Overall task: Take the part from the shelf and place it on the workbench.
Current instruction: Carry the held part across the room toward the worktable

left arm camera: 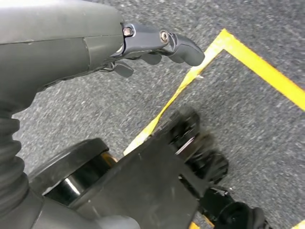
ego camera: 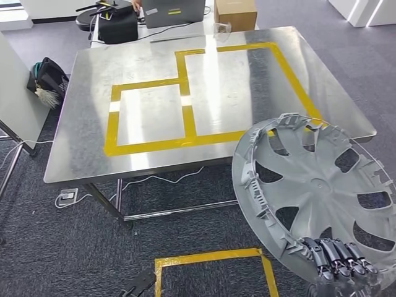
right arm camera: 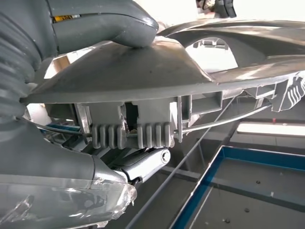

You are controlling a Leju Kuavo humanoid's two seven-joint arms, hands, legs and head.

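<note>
One grey wheel cover [ego camera: 322, 192], the part in this job, sits at the lower right of the head view, tilted with its ribbed inner face toward the camera and its upper rim overlapping the near right corner of the workbench [ego camera: 84, 117]; whether it touches the steel top cannot be told.

Going left to right: a black bag [ego camera: 49, 79] lies on the carpet beside a white board [ego camera: 18, 93] at the far left. The steel workbench carries yellow tape [ego camera: 187, 102] marking two adjoining rectangles, a smaller one on the left and a larger one on the right. At its far edge stand a black case [ego camera: 117, 25], a laptop [ego camera: 174, 12] and a cardboard box [ego camera: 235, 13]. A power strip [ego camera: 67, 196] and cable lie under the table. On the floor nearer the robot, a yellow taped square [ego camera: 212, 257] outlines a patch of carpet.

The left hand [left arm camera: 158, 45] hangs over the carpet beside that floor tape, its fingers [left arm camera: 183, 47] stretched out and holding nothing. The right hand [ego camera: 343, 263] grips the wheel cover at its lower rim, dark fingers [ego camera: 336, 257] hooked over the edge; in the right wrist view the thumb [right arm camera: 107, 24] presses on one face while fingers clamp the clips on the other.
</note>
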